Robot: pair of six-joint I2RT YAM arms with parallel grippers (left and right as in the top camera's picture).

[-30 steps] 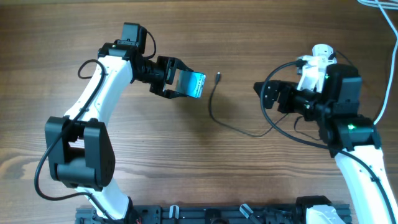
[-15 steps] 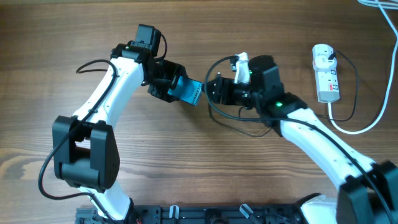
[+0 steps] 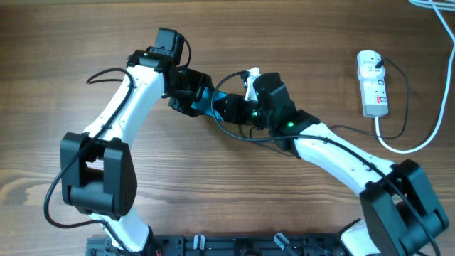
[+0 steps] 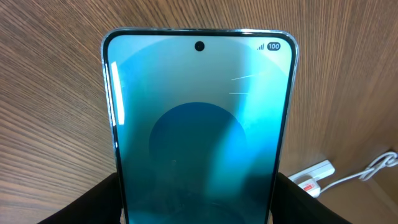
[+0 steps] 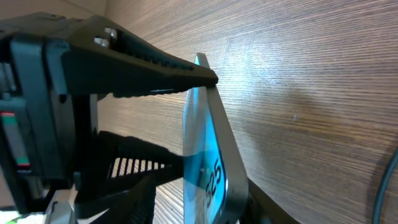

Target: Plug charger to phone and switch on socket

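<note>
The phone, screen lit turquoise, is held across its width by my left gripper, which is shut on it; the black fingers press both long edges. From above, the left gripper and right gripper meet over the table's middle. In the right wrist view the phone stands edge-on, its end between my right gripper's jaws, with a gap on the screen side. The charger cable curves on the wood below; its tip is hidden. The socket lies at the far right.
A thick white lead loops from the socket toward the right edge. The socket also shows behind the phone in the left wrist view. A thin dark cable lies on the wood at the right.
The right arm has swung left from beside the socket to the phone's end, and its jaws have narrowed. The left arm shifted slightly with the phone.
</note>
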